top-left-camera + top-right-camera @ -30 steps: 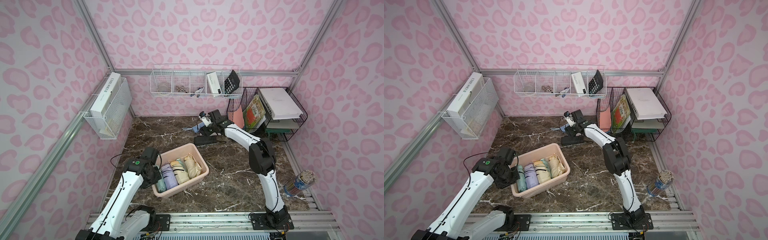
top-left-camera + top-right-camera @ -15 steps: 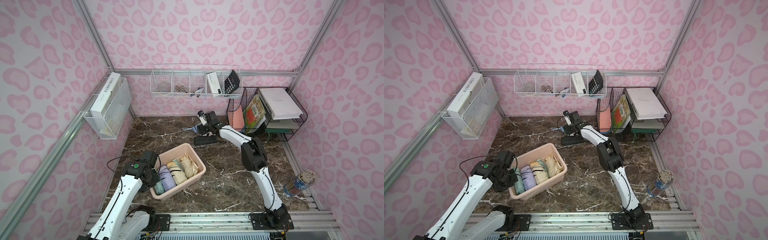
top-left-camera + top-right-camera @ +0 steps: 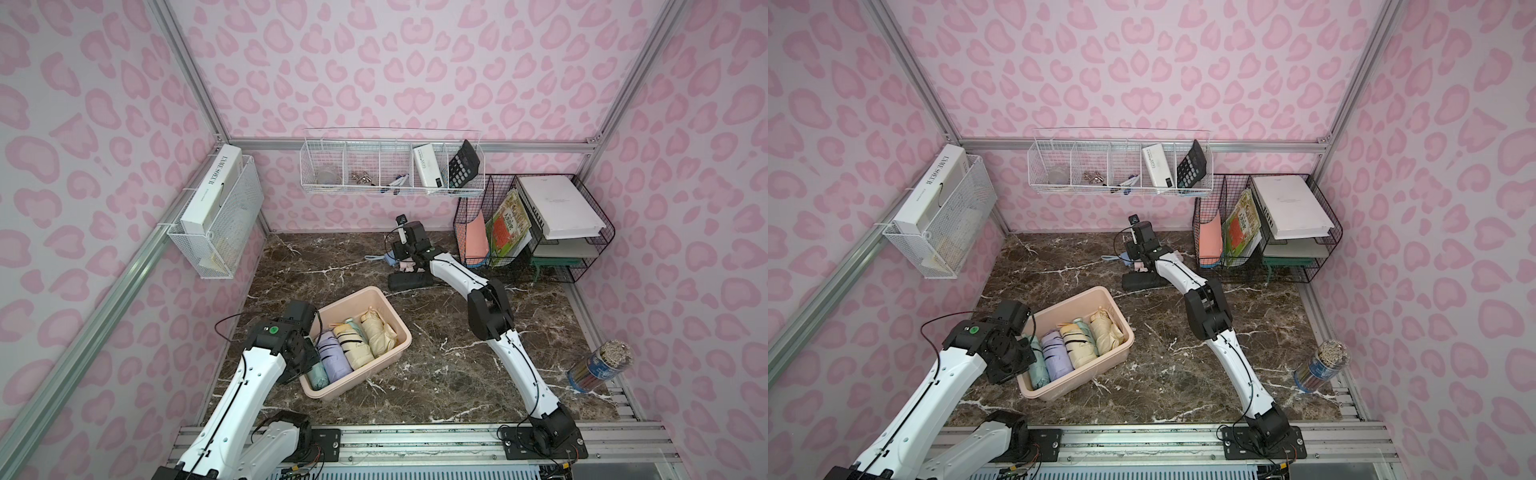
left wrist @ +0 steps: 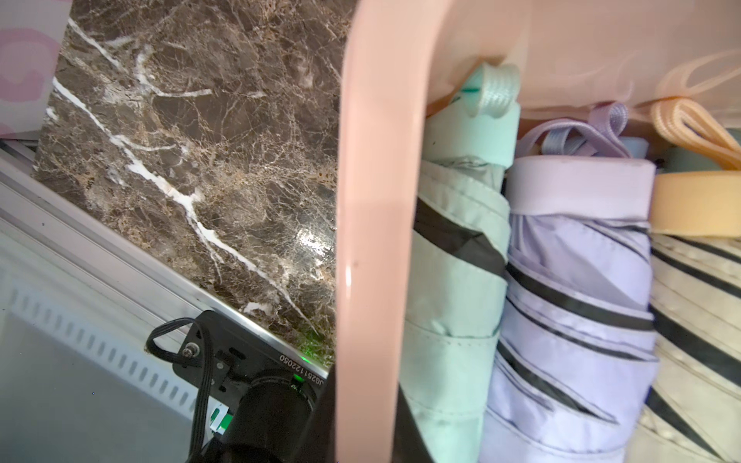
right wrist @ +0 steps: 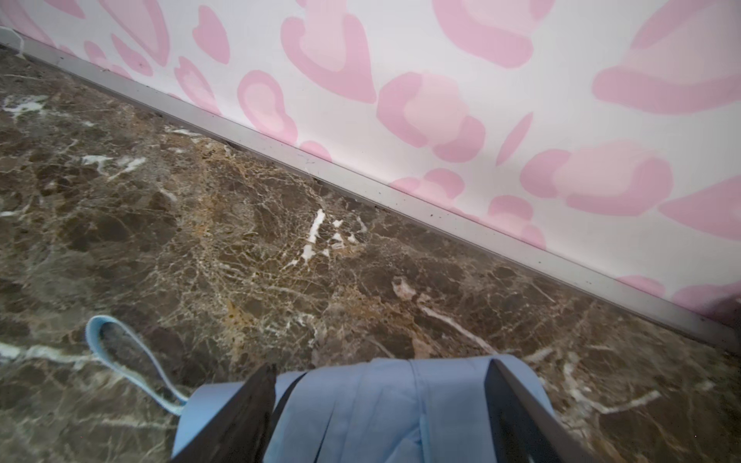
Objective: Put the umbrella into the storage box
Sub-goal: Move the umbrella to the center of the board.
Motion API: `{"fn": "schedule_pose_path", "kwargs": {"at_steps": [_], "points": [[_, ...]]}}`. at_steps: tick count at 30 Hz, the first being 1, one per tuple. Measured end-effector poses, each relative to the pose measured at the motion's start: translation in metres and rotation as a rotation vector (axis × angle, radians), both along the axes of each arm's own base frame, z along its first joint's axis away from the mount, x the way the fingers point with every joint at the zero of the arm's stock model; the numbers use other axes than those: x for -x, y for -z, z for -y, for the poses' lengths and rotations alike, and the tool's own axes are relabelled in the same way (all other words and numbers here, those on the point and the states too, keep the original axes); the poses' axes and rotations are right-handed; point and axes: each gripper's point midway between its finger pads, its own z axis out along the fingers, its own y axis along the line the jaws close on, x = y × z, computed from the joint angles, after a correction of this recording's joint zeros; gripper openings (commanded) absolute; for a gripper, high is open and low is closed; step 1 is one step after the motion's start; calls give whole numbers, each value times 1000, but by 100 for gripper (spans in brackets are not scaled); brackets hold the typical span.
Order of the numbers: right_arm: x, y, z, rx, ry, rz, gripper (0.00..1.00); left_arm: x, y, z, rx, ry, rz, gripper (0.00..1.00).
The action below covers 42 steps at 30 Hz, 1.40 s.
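Well beyond far end of pale pink rectangular plastic storage box (image 3: 370, 372), found pale blue folded fabric umbrella (image 5: 361, 409) lying on dark brown marble tabletop (image 3: 436, 374), strap loop trailing. Noted right gripper (image 5: 379, 364) spread wide over it, dark fingers (image 5: 240, 409) one to each side; cannot tell whether pressing yet. Judged as lining up a grasp across the bundle. At box's near-left corner, noted left gripper (image 3: 311, 358) pressed together, seemingly pinching the rim, likely to steady the box for the drop. Inside box, counted five folded umbrellas side by side, mint green umbrella (image 4: 453, 280) against the pinched wall; bare floor only at far end. Spotted black folded umbrella (image 3: 409, 281) nearer the box, untouched.
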Motion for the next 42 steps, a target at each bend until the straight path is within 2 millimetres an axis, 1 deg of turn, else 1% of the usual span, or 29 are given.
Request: {"fn": "schedule_pose_path", "kwargs": {"at_steps": [6,10,13,16,20,25,28,30,33,35,38,42], "points": [[-2,13,12,25,41,-48,72,-3,1,0,-2,-1,-2,3],[4,21,19,70,61,-88,71,-5,1,1,0,-1,6,3],[17,25,27,112,76,-131,69,-5,1,1,0,-1,7,3],[38,27,37,149,81,-178,69,-5,1,1,2,-4,11,3],[82,28,60,185,88,-247,68,-5,0,1,3,-8,18,3],[123,28,80,187,83,-301,67,-4,0,-1,-1,-16,27,3],[154,28,93,200,71,-340,68,-2,0,-1,-2,-21,33,3],[172,28,98,199,59,-363,69,-1,1,-2,-2,-25,38,3],[196,26,106,192,32,-403,74,2,2,-3,-2,-31,43,3],[209,21,110,187,11,-438,77,3,4,-3,0,-38,47,3],[221,7,107,184,-45,-465,80,5,5,-4,2,-43,53,3],[228,-34,96,159,-150,-401,82,6,5,-5,-5,-46,58,3]]}}
